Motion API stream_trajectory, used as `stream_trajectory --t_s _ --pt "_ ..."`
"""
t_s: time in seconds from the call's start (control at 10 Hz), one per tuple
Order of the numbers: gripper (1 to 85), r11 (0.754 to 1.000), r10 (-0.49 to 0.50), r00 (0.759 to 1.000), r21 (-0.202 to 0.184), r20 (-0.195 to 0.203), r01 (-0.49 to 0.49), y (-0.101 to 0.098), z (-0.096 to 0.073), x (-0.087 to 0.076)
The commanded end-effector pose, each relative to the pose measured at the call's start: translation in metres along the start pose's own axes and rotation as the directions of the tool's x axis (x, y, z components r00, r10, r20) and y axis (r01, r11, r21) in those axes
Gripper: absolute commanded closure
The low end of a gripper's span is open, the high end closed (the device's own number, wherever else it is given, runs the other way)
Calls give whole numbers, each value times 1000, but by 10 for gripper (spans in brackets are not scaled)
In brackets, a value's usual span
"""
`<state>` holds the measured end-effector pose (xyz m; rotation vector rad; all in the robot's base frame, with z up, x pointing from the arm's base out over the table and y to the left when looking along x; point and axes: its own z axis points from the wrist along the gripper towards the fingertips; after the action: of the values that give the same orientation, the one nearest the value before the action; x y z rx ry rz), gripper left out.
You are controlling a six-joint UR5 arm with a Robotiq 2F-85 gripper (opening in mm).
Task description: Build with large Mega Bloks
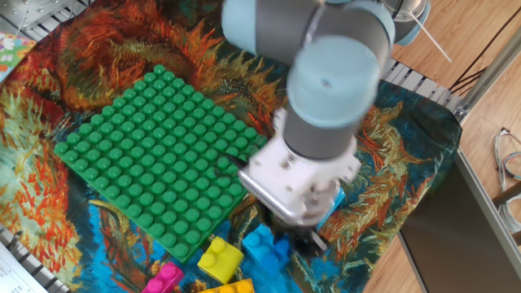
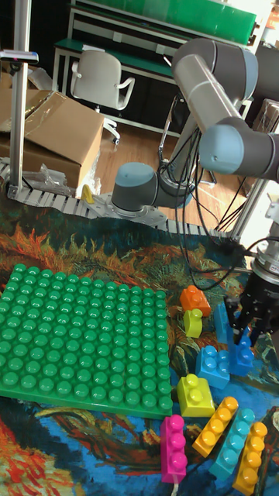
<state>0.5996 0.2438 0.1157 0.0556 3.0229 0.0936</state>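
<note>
My gripper (image 2: 246, 333) points down at the right of the cloth, its dark fingers on either side of a dark blue brick (image 2: 242, 355), and it looks shut on that brick. In the fixed view the blurred wrist hides most of the gripper (image 1: 289, 240) and the dark blue brick (image 1: 281, 251). Close beside them lie a light blue brick (image 2: 211, 366), a yellow brick (image 2: 195, 394) and a pink brick (image 2: 173, 448). An orange brick (image 2: 194, 298) and a small yellow-green one (image 2: 193, 322) sit further back. Three long bricks (image 2: 235, 442) lie at the front right.
The green studded baseplate (image 1: 155, 155) covers the left of the painted cloth (image 1: 407, 187) and carries no bricks. A roller rail (image 2: 46, 198) runs behind the table, with a cardboard box (image 2: 54, 132) and a chair (image 2: 97, 81) beyond it. Cables (image 1: 509, 163) hang at the right.
</note>
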Motion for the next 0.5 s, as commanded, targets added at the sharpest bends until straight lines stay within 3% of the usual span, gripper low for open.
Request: stream_trajectory --t_s 0.0,0.3,0.4 --pt "843 1000 -26 1000 11 -3 26 -25 -15 2" --pt "843 998 56 997 33 58 -58 -34 -14 -15" --pt "843 999 8 999 35 45 -9 -56 -13 -16"
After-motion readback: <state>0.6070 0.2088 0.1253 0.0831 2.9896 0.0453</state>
